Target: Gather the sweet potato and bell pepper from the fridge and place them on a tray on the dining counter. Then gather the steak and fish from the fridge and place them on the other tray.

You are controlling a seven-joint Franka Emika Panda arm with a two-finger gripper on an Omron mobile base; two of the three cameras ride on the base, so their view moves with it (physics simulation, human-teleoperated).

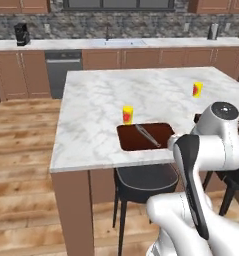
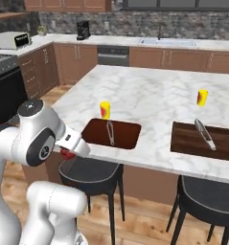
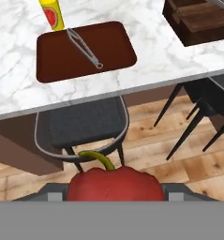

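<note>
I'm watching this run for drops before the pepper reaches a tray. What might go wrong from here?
1. The gripper holds the red bell pepper out over the stool and floor, short of the counter; a slip would send it to the floor.
2. The near tray already holds tongs, so the pepper may land on them and roll.
3. The yellow cup stands at that tray's far edge and might get knocked.
</note>
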